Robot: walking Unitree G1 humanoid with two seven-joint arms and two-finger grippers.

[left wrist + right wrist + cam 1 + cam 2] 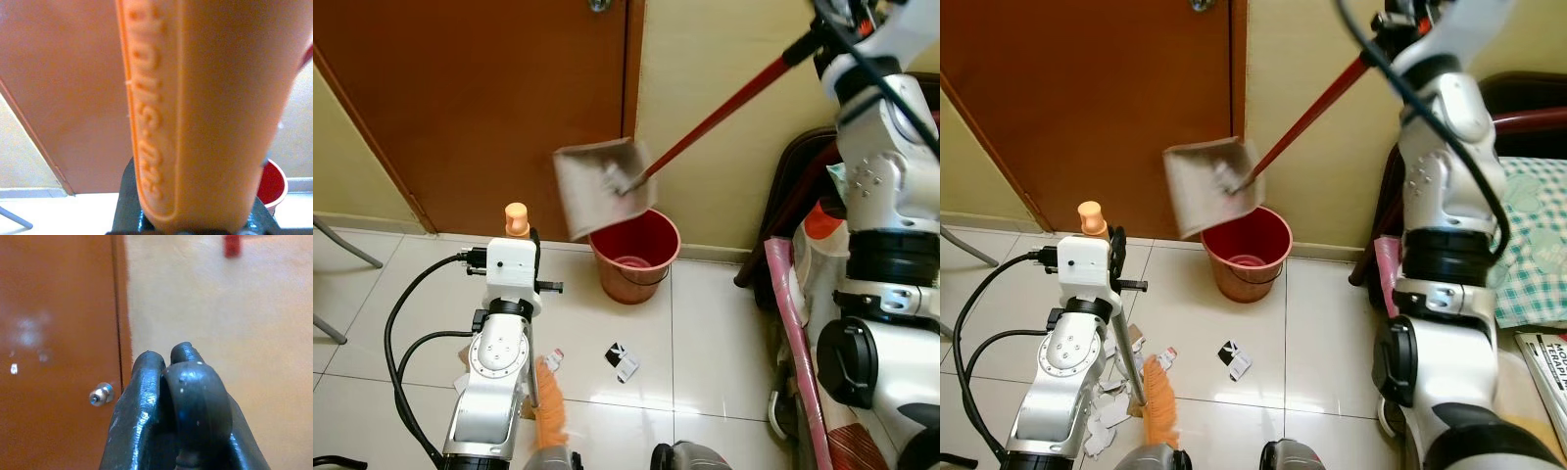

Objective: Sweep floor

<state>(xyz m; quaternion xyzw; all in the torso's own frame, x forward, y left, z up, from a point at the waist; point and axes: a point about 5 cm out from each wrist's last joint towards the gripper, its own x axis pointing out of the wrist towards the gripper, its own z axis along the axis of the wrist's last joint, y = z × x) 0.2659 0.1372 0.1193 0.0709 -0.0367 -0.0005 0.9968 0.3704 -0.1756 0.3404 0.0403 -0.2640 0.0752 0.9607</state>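
A grey dustpan [602, 186] on a long red handle [724, 103] hangs tilted just above a red bucket [634, 253] that stands by the wall. High at the upper right, my right gripper [832, 24] is shut on that handle's far end; its fingers [176, 396] are pressed together in the right wrist view. My left gripper [530, 243] is shut on the orange broom handle [195, 112], held upright at the left. The broom's orange bristles [1157, 401] rest on the tiles. Paper scraps [1111, 406] lie beside them, and a black-and-white scrap [622, 360] lies in front of the bucket.
A brown door [489, 98] stands shut behind the bucket. At the right are a dark wooden chair [783, 196] and a bed with green checked cloth [1533, 245]. A magazine [1547, 367] lies beside the cloth, and grey metal legs [342, 245] stand at the far left.
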